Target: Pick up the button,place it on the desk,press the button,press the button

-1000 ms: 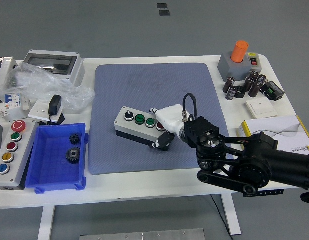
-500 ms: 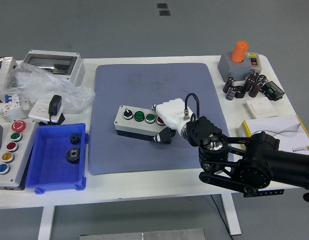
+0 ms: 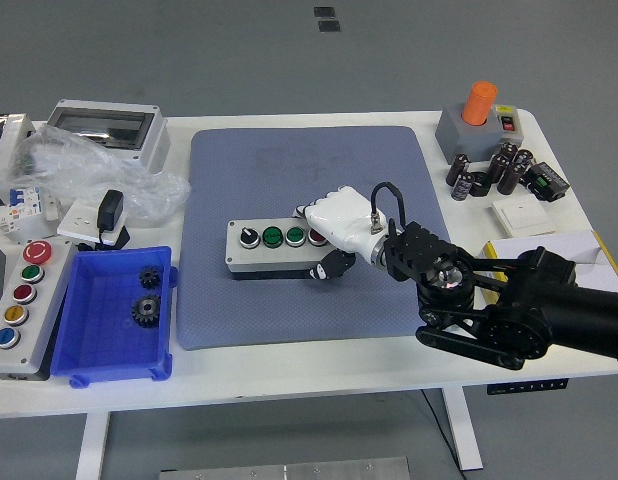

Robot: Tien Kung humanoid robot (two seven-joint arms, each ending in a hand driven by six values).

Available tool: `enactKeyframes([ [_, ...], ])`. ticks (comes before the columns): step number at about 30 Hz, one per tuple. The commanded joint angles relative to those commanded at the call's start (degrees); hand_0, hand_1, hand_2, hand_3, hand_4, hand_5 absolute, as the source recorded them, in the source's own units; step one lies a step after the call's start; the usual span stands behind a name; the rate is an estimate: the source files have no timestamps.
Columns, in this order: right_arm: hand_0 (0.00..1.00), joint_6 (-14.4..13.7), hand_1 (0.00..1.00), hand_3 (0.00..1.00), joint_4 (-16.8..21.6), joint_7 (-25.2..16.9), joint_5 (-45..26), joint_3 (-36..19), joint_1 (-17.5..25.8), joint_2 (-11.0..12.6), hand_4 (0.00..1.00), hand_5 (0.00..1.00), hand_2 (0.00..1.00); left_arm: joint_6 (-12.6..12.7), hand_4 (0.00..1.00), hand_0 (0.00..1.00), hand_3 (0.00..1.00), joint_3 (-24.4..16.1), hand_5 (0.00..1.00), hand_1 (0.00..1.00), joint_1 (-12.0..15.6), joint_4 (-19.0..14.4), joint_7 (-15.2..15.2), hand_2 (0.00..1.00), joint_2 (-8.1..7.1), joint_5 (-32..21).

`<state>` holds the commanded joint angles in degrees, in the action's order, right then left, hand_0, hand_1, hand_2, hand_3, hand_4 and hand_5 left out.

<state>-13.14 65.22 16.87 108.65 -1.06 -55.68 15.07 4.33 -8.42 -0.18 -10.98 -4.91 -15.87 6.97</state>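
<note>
A grey button box [image 3: 261, 248] lies on the blue mat [image 3: 309, 190] near its middle. On its top are a black knob, two green buttons and a red button. My right hand [image 3: 324, 235] has a white shell and black fingertips. It grips the box's right end, fingers over the top by the red button and thumb against the front face. The right arm [image 3: 509, 310] comes in from the lower right. The left hand is out of the picture.
A blue bin [image 3: 114, 318] with two gears sits at front left, beside a second button panel [image 3: 19, 300]. Plastic wrap, a switch and an enclosure crowd the back left. An orange-capped grey box [image 3: 479, 125], capacitors [image 3: 489, 170] and a booklet [image 3: 549, 255] fill the right side.
My right hand has moved farther back with the box. The box has turned from a slant to lie square with the table's edge.
</note>
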Motion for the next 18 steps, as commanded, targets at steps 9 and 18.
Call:
enactKeyframes([
  [9,0.508,1.5,0.647,0.381,-1.9,-2.9,-2.8,-0.9,-0.8,0.5,0.627,0.002,0.628,0.0,0.535,0.594,0.614,0.2,0.493,0.629,0.0,0.0,0.0,0.606,-0.02,0.1],
  [18,0.698,3.6,0.727,0.386,-2.0,-4.9,-4.7,-2.6,-0.6,0.5,0.609,0.002,0.739,-0.2,0.536,0.594,0.613,0.4,0.494,0.630,0.0,0.0,0.0,0.606,-0.01,0.1],
])
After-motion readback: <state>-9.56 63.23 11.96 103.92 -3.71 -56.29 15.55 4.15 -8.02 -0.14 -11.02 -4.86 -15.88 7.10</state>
